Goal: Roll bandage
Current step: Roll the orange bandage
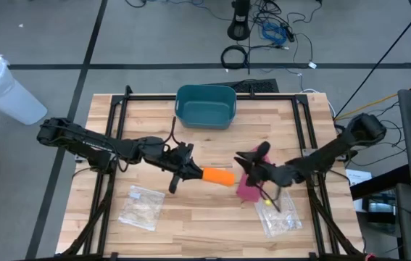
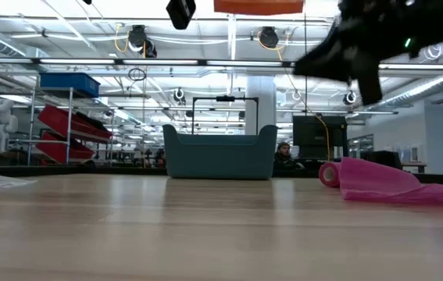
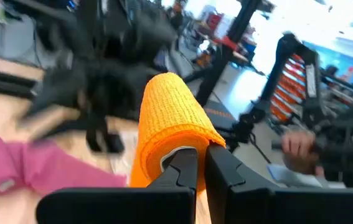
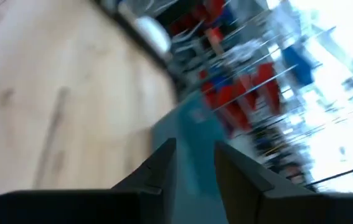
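Note:
An orange bandage roll (image 1: 218,176) hangs in the air over the table's middle, with my left gripper (image 1: 188,170) shut on it; the low view shows the roll (image 2: 259,6) high above the wood. A pink bandage (image 1: 247,187) lies on the table, its rolled end (image 2: 329,173) toward the centre and its loose strip (image 2: 397,187) spread flat beside it. My right gripper (image 1: 244,159) hovers above the pink bandage, open, with nothing between its fingers (image 4: 164,163). My left gripper pinches the orange roll's end nearest to it (image 3: 175,157) between its two fingers (image 3: 225,167). The fingers come level from the table's left and lie along the roll. The roll sticks out past the fingertips toward the right, about level and lifted clear of the table.
A teal bin (image 1: 205,106) stands at the far middle of the table. Two clear plastic bags lie near the front, one at the left (image 1: 142,206) and one at the right (image 1: 281,217). A person's hand (image 3: 297,144) shows beyond the table in the left wrist view.

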